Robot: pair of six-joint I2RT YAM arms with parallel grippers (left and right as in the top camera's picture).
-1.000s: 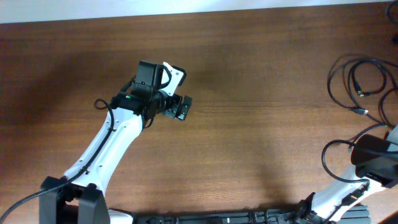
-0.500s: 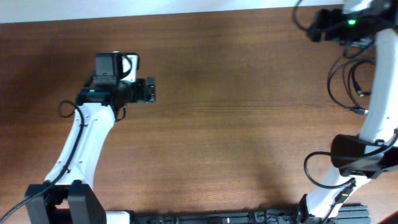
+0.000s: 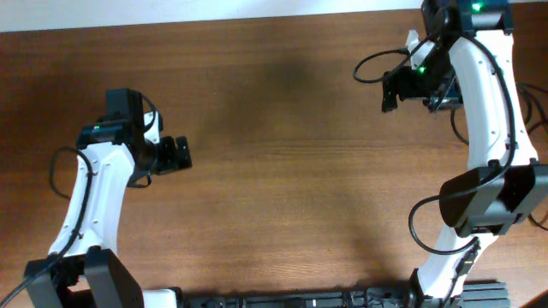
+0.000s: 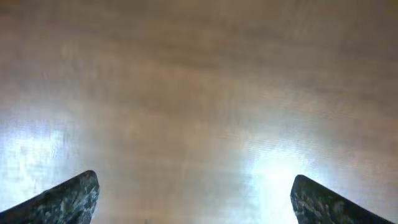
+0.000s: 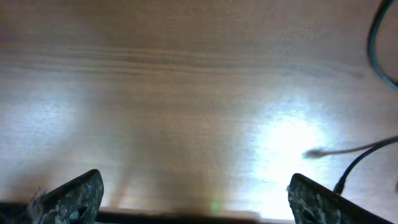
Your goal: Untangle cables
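The thin black cables lie at the table's far right edge, mostly hidden behind my right arm; a curved bit (image 3: 531, 107) shows in the overhead view. In the right wrist view a cable loop (image 5: 373, 43) sits at the top right and a cord with a small plug end (image 5: 348, 151) lies at the right. My right gripper (image 3: 394, 90) (image 5: 196, 186) is open and empty over bare wood, left of the cables. My left gripper (image 3: 175, 154) (image 4: 196, 186) is open and empty over bare wood at the left side, far from the cables.
The brown wooden table (image 3: 291, 171) fills the view. A white strip (image 3: 214, 10) runs along its far edge. The arm bases and a black rail (image 3: 300, 299) stand at the near edge. A thicker black wire loops off my right arm (image 3: 372, 62).
My left arm has swung left and toward the near side. My right arm has come down and its gripper has moved left, away from the cables.
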